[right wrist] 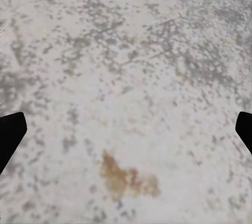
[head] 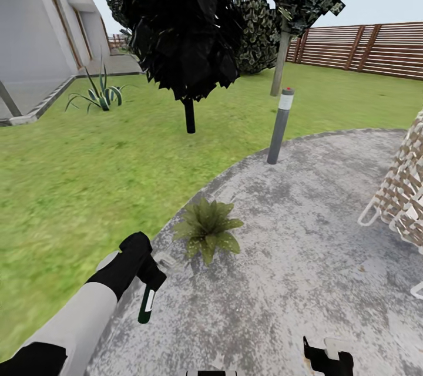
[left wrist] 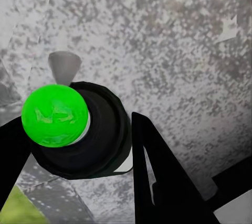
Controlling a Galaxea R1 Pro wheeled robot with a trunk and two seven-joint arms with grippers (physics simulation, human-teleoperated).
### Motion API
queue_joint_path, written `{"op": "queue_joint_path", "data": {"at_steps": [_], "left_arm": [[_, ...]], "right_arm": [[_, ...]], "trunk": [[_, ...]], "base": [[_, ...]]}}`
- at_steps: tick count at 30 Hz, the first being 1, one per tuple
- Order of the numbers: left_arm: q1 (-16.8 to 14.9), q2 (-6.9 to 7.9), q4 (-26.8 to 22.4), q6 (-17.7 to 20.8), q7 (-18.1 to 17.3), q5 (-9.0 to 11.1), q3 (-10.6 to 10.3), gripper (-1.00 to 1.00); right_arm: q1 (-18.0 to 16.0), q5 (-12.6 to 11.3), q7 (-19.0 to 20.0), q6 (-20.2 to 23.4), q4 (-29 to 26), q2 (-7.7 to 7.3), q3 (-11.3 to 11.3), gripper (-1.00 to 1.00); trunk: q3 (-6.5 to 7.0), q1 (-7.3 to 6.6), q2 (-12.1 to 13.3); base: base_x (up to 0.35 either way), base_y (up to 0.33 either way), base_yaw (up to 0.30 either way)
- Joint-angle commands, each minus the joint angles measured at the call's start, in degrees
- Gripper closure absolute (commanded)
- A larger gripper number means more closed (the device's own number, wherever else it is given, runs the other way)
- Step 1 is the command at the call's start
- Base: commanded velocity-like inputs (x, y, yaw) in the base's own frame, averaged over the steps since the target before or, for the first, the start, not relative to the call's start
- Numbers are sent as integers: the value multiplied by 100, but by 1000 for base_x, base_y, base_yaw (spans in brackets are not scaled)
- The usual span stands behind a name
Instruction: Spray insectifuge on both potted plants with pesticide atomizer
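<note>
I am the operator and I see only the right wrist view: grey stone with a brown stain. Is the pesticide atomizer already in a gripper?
Observer: Yes. In the head view the left gripper holds the pesticide atomizer, which hangs down from it.
Operator: Is a potted plant close?
Observer: One potted plant stands on the patio edge, ahead of that gripper.
Operator: What does the left wrist view add?
Observer: It looks down on the bottle's bright green end, between the black fingers.
</note>
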Motion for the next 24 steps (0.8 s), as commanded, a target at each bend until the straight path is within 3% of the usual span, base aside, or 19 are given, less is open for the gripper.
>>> {"op": "queue_joint_path", "data": {"at_steps": [1,8,24], "left_arm": [[-2,5,-3,26,-58,-60,1,100],[-2,23,-50,30,-58,-68,17,100],[-11,20,-78,37,-54,-64,35,100]], "right_arm": [[-2,-21,-32,-8,0,0,49,-100],[-2,-21,-32,-7,0,0,48,-100],[-2,-21,-32,-4,0,0,55,-100]], "trunk": [[-5,-1,-2],[-1,-1,-2],[41,-1,-2]], "base": [[5,14,-6],[1,18,-197],[85,284,-259]]}}
